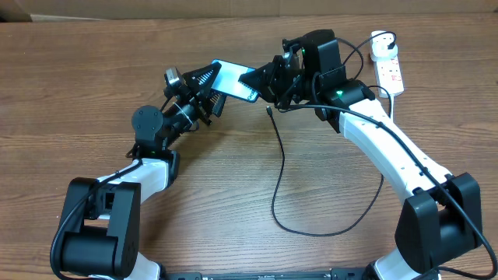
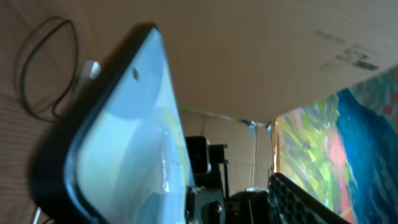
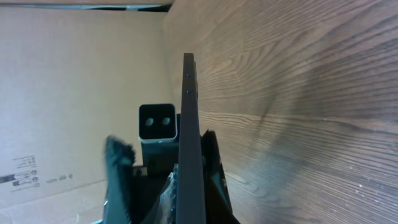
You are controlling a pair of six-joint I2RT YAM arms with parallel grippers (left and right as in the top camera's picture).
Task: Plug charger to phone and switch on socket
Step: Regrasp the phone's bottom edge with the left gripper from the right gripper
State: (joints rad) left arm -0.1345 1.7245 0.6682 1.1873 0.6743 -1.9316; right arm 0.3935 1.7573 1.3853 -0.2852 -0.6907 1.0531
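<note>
The phone [image 1: 233,78], its screen glowing blue, is held tilted above the table at centre back. My right gripper [image 1: 263,80] is shut on its right end; in the right wrist view the phone [image 3: 189,124] stands edge-on between the fingers [image 3: 186,180]. My left gripper [image 1: 208,87] is open around the phone's left end; the left wrist view shows the screen [image 2: 124,143] beside one textured finger [image 2: 211,205], with a gap. The charger cable [image 1: 278,163] lies loose, its connector tip [image 1: 268,109] on the table below the phone. Its white adapter [image 1: 380,47] sits in the socket strip [image 1: 391,74].
The black cable loops across the table's middle and right, and passes near my right arm [image 1: 389,148]. A cardboard wall [image 1: 156,8] runs along the back edge. A colourful painted surface [image 2: 348,143] shows in the left wrist view.
</note>
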